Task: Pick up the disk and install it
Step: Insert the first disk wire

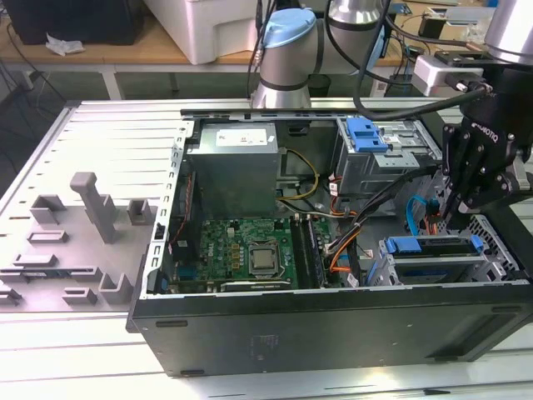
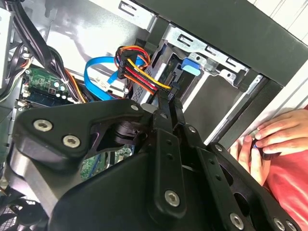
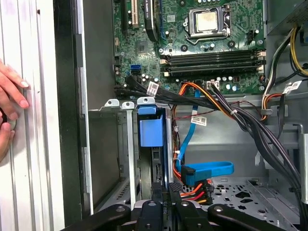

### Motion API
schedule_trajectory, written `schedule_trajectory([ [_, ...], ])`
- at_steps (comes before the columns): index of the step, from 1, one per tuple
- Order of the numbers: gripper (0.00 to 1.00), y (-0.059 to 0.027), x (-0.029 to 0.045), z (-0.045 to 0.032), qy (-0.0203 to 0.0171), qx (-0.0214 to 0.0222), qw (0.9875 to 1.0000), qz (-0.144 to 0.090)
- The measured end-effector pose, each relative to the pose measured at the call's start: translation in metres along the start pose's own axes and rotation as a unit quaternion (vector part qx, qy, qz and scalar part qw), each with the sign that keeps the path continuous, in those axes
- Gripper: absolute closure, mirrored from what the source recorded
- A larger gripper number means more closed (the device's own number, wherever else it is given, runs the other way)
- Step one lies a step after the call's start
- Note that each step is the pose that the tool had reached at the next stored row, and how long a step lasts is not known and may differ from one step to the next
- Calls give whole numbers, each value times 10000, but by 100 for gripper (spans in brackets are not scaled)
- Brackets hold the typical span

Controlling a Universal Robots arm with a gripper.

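Table (image 1: 83, 350), open case (image 1: 333, 333) — disk (image 1: 433, 246) on edge in cage (image 1: 379, 271), lengthwise along case wall | hand (image 2: 169, 100) pinched together

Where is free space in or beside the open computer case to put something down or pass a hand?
Free: the ribbed table beyond the grey fixtures at the exterior view's left, and the perforated case floor beside the blue cable. Crowded: the cable bundle between motherboard and drive cage, where the gripper hangs.
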State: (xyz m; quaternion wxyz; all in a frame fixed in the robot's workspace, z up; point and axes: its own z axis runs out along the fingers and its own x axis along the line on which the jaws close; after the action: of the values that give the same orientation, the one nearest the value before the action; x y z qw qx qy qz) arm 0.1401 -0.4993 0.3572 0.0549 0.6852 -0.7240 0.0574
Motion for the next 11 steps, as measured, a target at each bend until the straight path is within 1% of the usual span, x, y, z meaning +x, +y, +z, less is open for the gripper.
schedule_trajectory([
  [11, 83, -9, 7, 49, -1, -6, 10000, 35],
])
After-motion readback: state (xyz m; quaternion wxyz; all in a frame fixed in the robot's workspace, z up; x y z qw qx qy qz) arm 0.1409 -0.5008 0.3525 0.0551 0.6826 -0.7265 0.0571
